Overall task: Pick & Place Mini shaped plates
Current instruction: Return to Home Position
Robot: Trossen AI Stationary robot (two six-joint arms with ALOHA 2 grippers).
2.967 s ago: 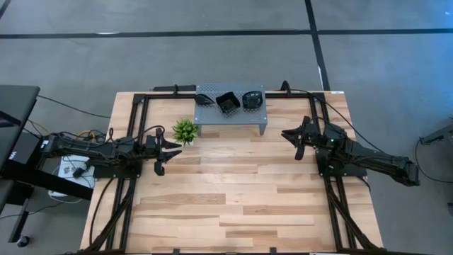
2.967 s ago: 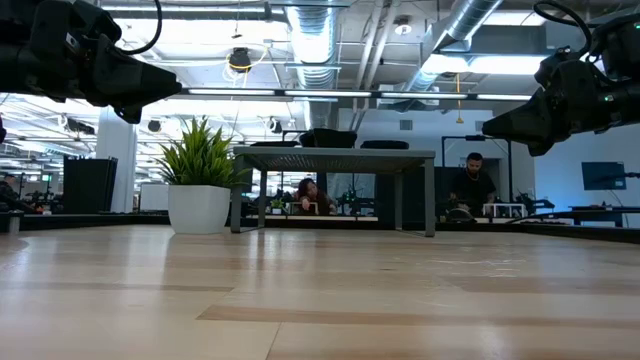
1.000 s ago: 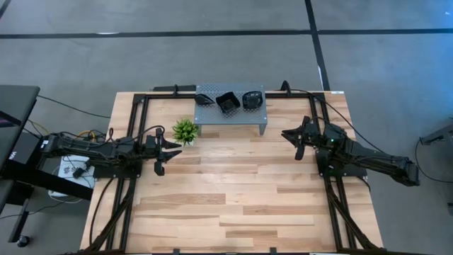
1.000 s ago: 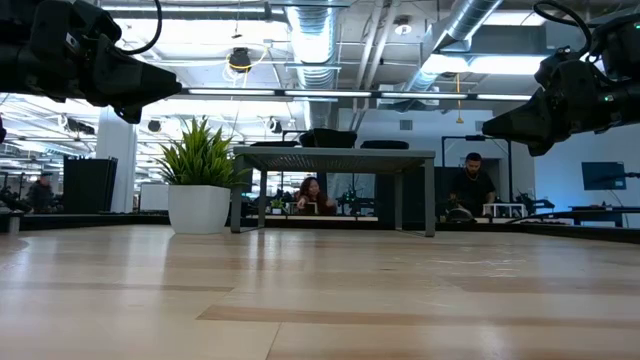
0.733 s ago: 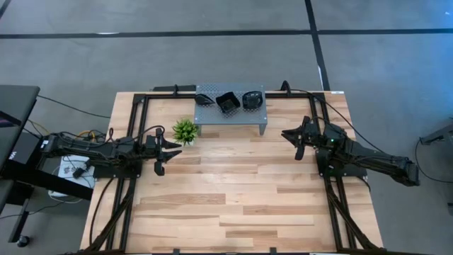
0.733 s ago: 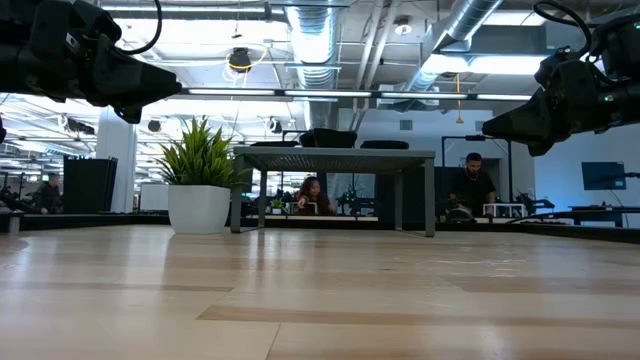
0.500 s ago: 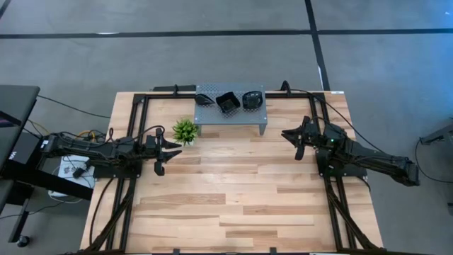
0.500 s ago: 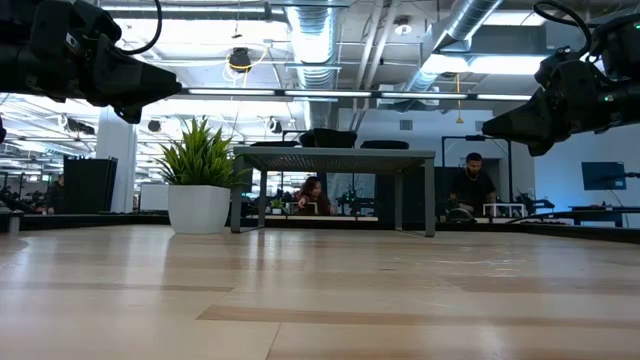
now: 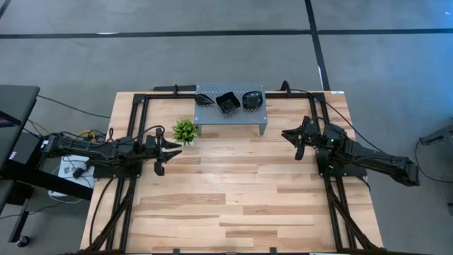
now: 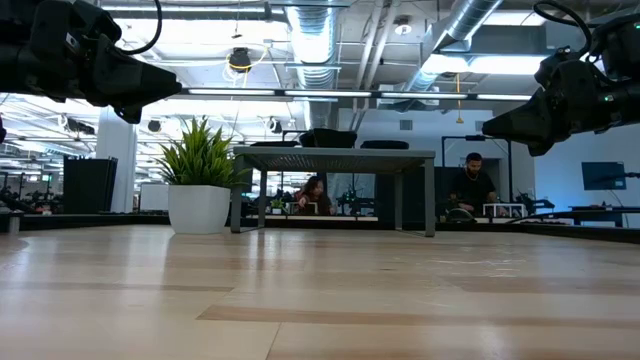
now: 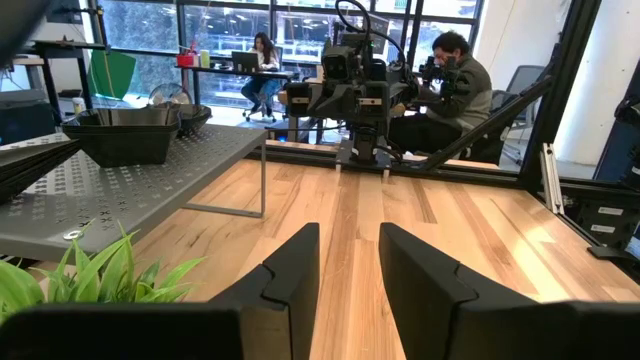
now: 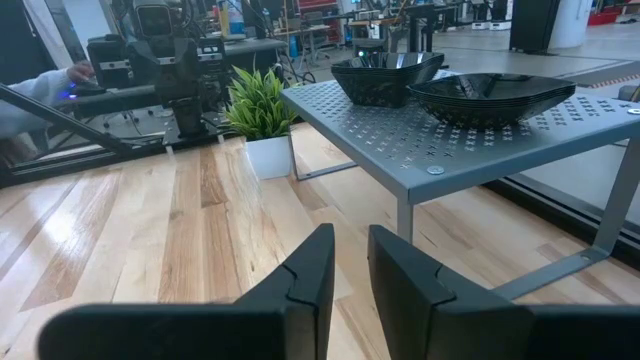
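Black glossy mini shaped plates (image 9: 227,103) sit on top of a grey perforated stand (image 9: 231,119) at the table's far middle. One is a squarish dish (image 12: 385,78). Beside it is a stack of flatter ones (image 12: 490,98), and a dark dish (image 11: 125,135) also shows in the left wrist view. My left gripper (image 9: 177,146) hovers at the table's left, pointing level toward the right edge. It is open and holds nothing (image 11: 348,262). My right gripper (image 9: 289,134) hovers at the right, pointing toward the left edge. It is open with a narrower gap and also holds nothing (image 12: 350,265).
A small green plant in a white pot (image 9: 185,130) stands just left of the stand, close to my left gripper. Black frame rails (image 9: 141,106) run along the table's left, right and far sides. Bare wood (image 9: 233,191) lies between and in front of the arms. People sit in the room behind (image 10: 470,185).
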